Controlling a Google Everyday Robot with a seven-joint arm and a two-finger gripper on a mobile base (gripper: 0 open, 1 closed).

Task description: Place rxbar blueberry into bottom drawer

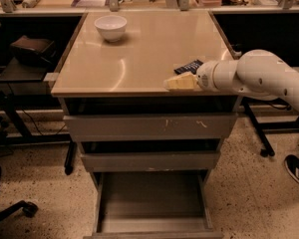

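Note:
The rxbar blueberry (189, 66), a dark flat bar, lies on the tan tabletop (139, 54) near its front right part. My gripper (179, 82) hangs at the table's front edge, just in front of and slightly left of the bar, and holds nothing that I can see. The white arm reaches in from the right. The bottom drawer (152, 200) is pulled out below, with its grey floor bare. The two upper grey drawers (149, 127) are pushed in.
A white bowl (110, 27) stands at the back left of the tabletop. A dark desk with a black object (32, 49) is at the left. Chair wheels (27, 209) sit at the lower left, and a table leg with casters (264, 151) at the right.

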